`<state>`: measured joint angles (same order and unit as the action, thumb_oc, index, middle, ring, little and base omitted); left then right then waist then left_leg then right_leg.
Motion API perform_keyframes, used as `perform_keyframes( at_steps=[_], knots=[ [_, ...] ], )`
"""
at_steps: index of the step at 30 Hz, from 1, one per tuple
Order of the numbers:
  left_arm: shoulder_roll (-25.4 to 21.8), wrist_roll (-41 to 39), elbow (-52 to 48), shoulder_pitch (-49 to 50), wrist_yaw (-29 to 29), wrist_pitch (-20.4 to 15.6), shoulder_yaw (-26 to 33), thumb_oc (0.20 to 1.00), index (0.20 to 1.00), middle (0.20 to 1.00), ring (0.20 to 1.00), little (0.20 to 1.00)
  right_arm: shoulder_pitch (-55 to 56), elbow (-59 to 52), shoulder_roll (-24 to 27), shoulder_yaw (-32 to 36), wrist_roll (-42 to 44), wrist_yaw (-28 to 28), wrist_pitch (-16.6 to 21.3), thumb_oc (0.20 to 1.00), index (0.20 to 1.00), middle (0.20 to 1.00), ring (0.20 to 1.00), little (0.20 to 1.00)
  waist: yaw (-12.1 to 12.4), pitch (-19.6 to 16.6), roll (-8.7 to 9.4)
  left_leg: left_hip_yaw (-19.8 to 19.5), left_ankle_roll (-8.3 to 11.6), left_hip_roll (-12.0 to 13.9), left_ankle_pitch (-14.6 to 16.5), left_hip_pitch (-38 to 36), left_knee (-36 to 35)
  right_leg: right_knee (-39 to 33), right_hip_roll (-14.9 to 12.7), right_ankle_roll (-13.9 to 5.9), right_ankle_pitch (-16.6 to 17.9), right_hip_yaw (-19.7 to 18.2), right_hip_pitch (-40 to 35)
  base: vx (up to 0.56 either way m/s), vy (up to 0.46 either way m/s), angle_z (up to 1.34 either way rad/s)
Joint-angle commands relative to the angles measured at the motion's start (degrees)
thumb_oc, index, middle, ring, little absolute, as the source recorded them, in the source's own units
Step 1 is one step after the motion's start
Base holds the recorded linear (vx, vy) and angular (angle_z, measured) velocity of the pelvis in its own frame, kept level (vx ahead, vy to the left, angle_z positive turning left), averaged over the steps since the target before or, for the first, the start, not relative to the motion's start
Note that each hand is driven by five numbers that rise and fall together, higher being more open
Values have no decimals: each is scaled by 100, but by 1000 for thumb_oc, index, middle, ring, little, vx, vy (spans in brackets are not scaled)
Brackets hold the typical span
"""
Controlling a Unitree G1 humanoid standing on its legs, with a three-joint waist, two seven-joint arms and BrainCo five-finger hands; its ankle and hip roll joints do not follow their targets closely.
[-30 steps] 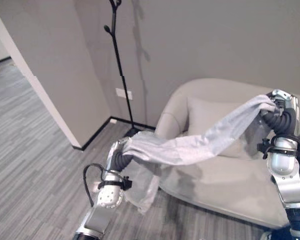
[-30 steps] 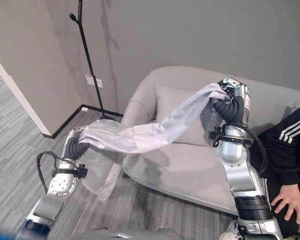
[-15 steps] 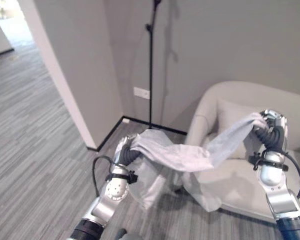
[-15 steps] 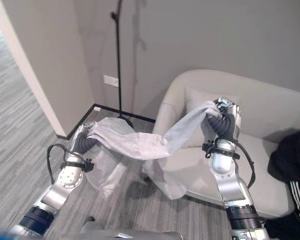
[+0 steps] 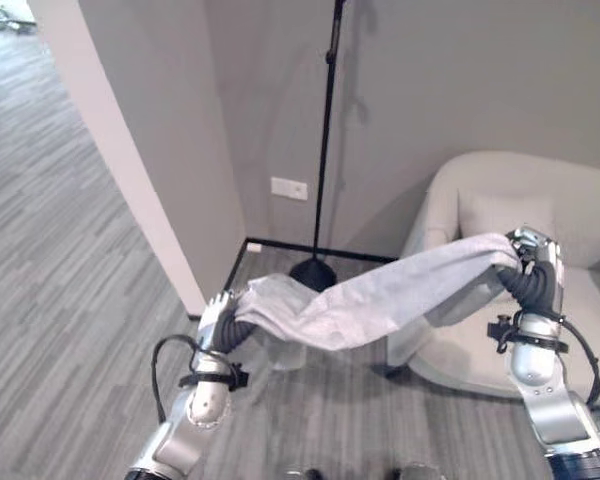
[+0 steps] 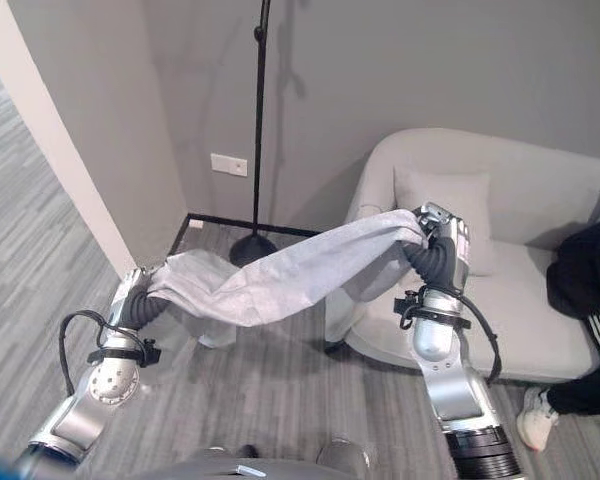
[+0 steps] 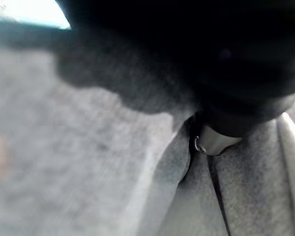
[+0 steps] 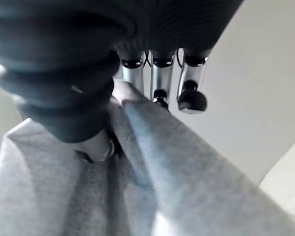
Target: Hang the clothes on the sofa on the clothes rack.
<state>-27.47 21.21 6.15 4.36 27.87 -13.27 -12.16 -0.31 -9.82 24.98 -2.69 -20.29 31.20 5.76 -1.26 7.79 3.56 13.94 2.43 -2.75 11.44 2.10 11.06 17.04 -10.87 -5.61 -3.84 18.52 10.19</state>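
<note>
Left eye view: I see a pale grey garment [image 5: 380, 300] stretched like a sagging rope between my two raised hands, clear of the floor. My left hand [image 5: 223, 318] holds one end at the lower left, and its fingers show above the cloth, closed on it. My right hand [image 6: 432, 238] holds the other end up beside the light grey sofa [image 6: 520, 200]. In the right wrist view the thumb pins a fold of the cloth against the hand while the fingers [image 8: 160, 78] reach past it, so I read this as a pinch on the garment. I judge the two-ended hold keeps the cloth spread and off the grey plank floor [image 5: 70, 260] while I carry it.

A black clothes rack [image 5: 325, 150] stands in the corner ahead, its round base [image 5: 312, 272] just beyond the garment's sag. A person in a dark striped sleeve [image 6: 590, 275] sits at the sofa's far end.

Compared with a second ago, the whole view has swung toward the corner. The rack now stands near the middle of the picture, the sofa has slid to the right, and the garment is still held up in the air.
</note>
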Motion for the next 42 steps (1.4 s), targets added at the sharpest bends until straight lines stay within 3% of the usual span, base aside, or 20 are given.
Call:
perform_keyframes(
  at_steps=[1,7,11,12,14,16,18,20,21,22,23,24,26,28,30,33,35,36,40,42],
  knots=[
    [-44,165,-721,-530,-8,-265,-173,200,200,200,200,200,-489,206,221,469,-57,223,195,200,200,200,200,200,-167,-67,116,-883,-235,607,-137,-815,-760,-756,19,-250,565,-225,175,201,-26,14],
    [2,139,-705,-713,-173,-301,-410,200,200,200,200,200,-498,369,232,478,21,288,195,200,200,200,200,200,-213,-223,216,-944,-167,667,201,-1026,-636,-783,98,-153,450,-259,-24,228,-96,18],
    [58,72,-653,-634,-98,-291,-402,200,200,200,200,200,-538,468,294,377,-59,343,191,200,200,200,200,200,-231,-442,109,-921,25,943,382,-1149,-154,-801,276,-38,235,-161,-331,348,-171,20],
    [29,48,-642,-628,-42,-302,-349,200,200,200,200,200,-547,497,349,395,-67,404,218,200,200,200,200,200,-212,-471,48,-914,176,1088,-58,-994,402,-1014,421,46,148,-186,-562,233,-183,4],
    [5,-24,-671,-626,-20,-311,-314,200,200,200,200,200,-566,472,371,380,-12,436,258,200,200,200,200,200,-181,-412,-9,-974,338,1281,-542,-643,1265,-1264,603,210,73,-230,-833,233,-205,23],
    [43,-148,-638,-522,44,-258,-262,200,200,200,200,200,-634,555,413,355,102,530,256,200,200,200,200,200,-106,-320,35,-1188,308,1320,-1064,-150,2292,-1525,739,441,8,-360,-1151,223,-174,-3],
    [100,-153,-638,-496,32,-231,-271,200,200,200,200,200,-632,564,432,358,106,549,215,200,200,200,200,200,-65,-251,72,-1198,211,1297,-874,168,2381,-1657,727,440,-24,-455,-1320,194,-73,-38],
    [79,-28,-635,-479,19,-246,-272,200,200,200,200,200,-652,542,435,406,115,555,234,200,200,200,200,200,16,-216,74,-1198,133,1141,-431,523,2094,-1790,734,370,-68,-583,-1491,161,24,-28],
    [80,-20,-633,-487,23,-248,-277,200,200,200,200,200,-654,540,434,413,116,554,234,200,200,200,200,200,24,-223,99,-1175,108,1107,-472,535,2065,-1802,699,361,-37,-588,-1469,231,108,-55],
    [15,200,-625,-517,86,-269,-257,200,200,200,200,200,-680,612,447,414,56,584,250,200,200,200,200,200,111,-204,47,-1213,79,901,-217,800,1285,-1824,718,292,-145,-651,-1596,210,128,-59],
    [-15,312,-614,-545,153,-260,-251,200,200,200,200,200,-713,672,447,405,13,615,226,200,200,200,200,200,170,-204,34,-1258,88,744,-440,932,770,-1811,720,283,-190,-697,-1647,373,209,-53],
    [-109,620,-592,-624,363,-204,-156,200,200,200,200,200,-791,768,465,374,-72,647,190,200,200,200,200,200,285,-189,-55,-1433,172,555,-1069,1180,-100,-1831,846,283,-292,-795,-1804,323,158,-29],
    [-220,1038,-596,-809,712,-104,-18,200,200,200,200,200,-897,905,491,366,-187,762,116,200,200,200,200,200,383,-129,-78,-1420,260,456,-1569,1420,-729,-1800,933,297,-510,-977,-2108,488,179,-65],
    [-385,1436,-663,-786,942,-80,192,200,200,200,200,200,-721,915,461,469,-526,784,44,200,200,200,200,200,419,-389,-64,-1433,73,440,-1538,1186,-526,-1528,778,227,-775,-1111,-2409,734,290,-131],
    [-530,1515,-672,-817,1009,-3,242,200,200,200,200,200,-806,982,334,381,-707,737,-86,200,200,200,200,200,466,-553,56,-1206,-123,339,-1260,965,-401,-1057,518,41,-754,-1187,-2304,579,287,-103],
    [-669,1712,-840,-992,1154,104,160,200,200,200,200,200,-1159,1049,275,190,-1050,772,-332,200,200,200,200,200,443,-500,-35,-909,-542,178,-845,358,-422,899,7,-421,281,-1018,-1508,378,297,-86],
    [-677,1807,-795,-1134,1287,251,134,200,200,200,200,200,-1232,1092,207,220,-1058,905,-405,200,200,200,200,200,382,-457,-127,-872,-657,143,-708,70,-477,1540,-163,-431,528,-847,-1244,201,187,-7],
    [-700,1891,-826,-1246,1362,308,223,200,200,200,200,200,-1271,1046,195,264,-1122,983,-466,200,200,200,200,200,357,-437,-187,-836,-671,166,-620,-173,-572,1696,-428,-381,567,-571,-981,215,118,72],
    [-756,2011,-993,-1504,1448,332,428,200,200,200,200,200,-1428,948,343,400,-1306,1099,-551,200,200,200,200,200,244,-401,-236,-960,-549,227,-544,-413,-753,1001,-537,-240,187,-306,-671,163,-59,71],
    [-810,2063,-933,-1929,1579,412,495,200,200,200,200,200,-1583,964,525,570,-1394,1318,-693,200,200,200,200,200,90,-395,-178,-1158,-382,283,-438,-550,-811,-385,-359,-306,137,-664,-555,184,-214,84]
  ],
)
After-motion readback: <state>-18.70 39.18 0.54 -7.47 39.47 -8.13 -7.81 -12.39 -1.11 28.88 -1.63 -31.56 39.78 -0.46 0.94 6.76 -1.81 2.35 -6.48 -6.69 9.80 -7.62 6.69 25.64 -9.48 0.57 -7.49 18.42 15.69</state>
